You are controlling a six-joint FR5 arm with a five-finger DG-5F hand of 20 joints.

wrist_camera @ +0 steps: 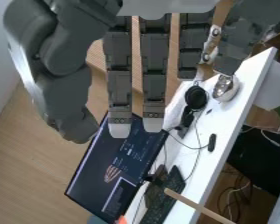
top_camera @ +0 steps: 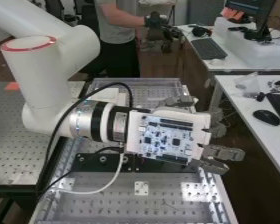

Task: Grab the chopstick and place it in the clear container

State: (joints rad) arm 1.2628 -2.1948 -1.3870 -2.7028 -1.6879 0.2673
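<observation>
Fingers straight and spread, the robot hand (top_camera: 201,125) points towards three o'clock across the high view, held level above the surface (top_camera: 124,199) with its fingertips out past the right-hand edge. Its long axis lies nearly flat across the picture, dipping slightly towards four o'clock. The white arm (top_camera: 79,49) comes in from ten o'clock, bends down at the joint with the red ring (top_camera: 29,44), and meets the hand from nine o'clock. I can see the circuit board (top_camera: 166,138) on the hand's casing turned up to me, and a black cable (top_camera: 56,134) looping over the wrist.

I have the robot hand open: in the wrist view its fingers (wrist_camera: 154,75) hang side by side, straight, and grip nothing. That same view gives me a pale wooden stick (wrist_camera: 198,206), which I take for the chopstick, well apart from the fingertips; it crosses over the keyboard (wrist_camera: 162,200) and the desk's edge. I can't tell what supports it. The clear container (top_camera: 154,81) sits on the surface, towards eleven o'clock from the hand.
</observation>
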